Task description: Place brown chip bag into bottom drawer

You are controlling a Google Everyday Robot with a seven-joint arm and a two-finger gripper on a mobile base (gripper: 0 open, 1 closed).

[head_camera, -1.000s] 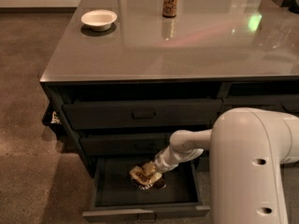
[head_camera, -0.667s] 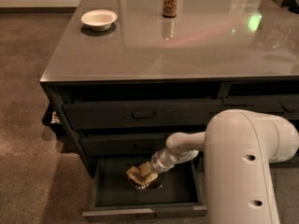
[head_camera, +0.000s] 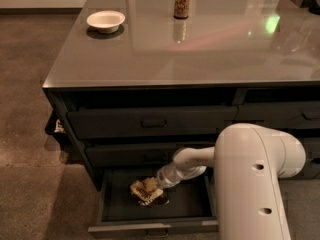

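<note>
Tan foil with brown panels, the chip bag (head_camera: 146, 191) lies crumpled on the floor of the bottom drawer (head_camera: 186, 207), which stands pulled out. The bag sits in the drawer's left half. The hand (head_camera: 161, 181) reaches down into the drawer from the right and touches the bag's upper right edge; how far open it is, and whether it has hold of the bag, I cannot tell. The white arm (head_camera: 192, 160) runs from the hand out over the drawer's right side. Directly above the drawer, two more dark drawers are closed. Higher still, the grey counter (head_camera: 210, 54) carries a white bowl (head_camera: 105, 20) at the left and a soda can (head_camera: 182, 1) farther back.
</note>
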